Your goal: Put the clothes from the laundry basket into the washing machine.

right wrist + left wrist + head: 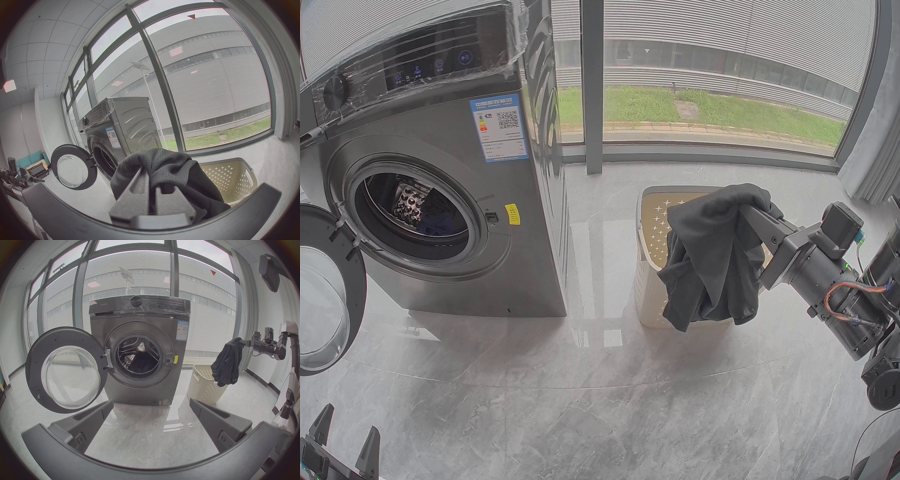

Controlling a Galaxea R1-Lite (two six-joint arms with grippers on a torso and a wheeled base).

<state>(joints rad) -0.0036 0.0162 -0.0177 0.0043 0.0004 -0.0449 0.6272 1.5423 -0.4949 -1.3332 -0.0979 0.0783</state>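
A dark grey garment [712, 256] hangs above the cream laundry basket [650, 225], with my right gripper [751, 215] shut on its upper edge. The right wrist view has the cloth [162, 172] draped over the closed fingers [137, 193]. To the left stands the grey washing machine [437, 187]; its round door [325, 294] is swung open and dark clothing [140, 360] lies in the drum. My left gripper [344, 437] is held well above the floor at the near left, open and holding nothing, facing the machine [140, 346].
The basket [204, 383] stands on the glossy tiled floor [600, 400] to the right of the machine, near a large window [712, 75]. Open floor lies between the basket, the machine and me. A curtain [878, 150] hangs at the far right.
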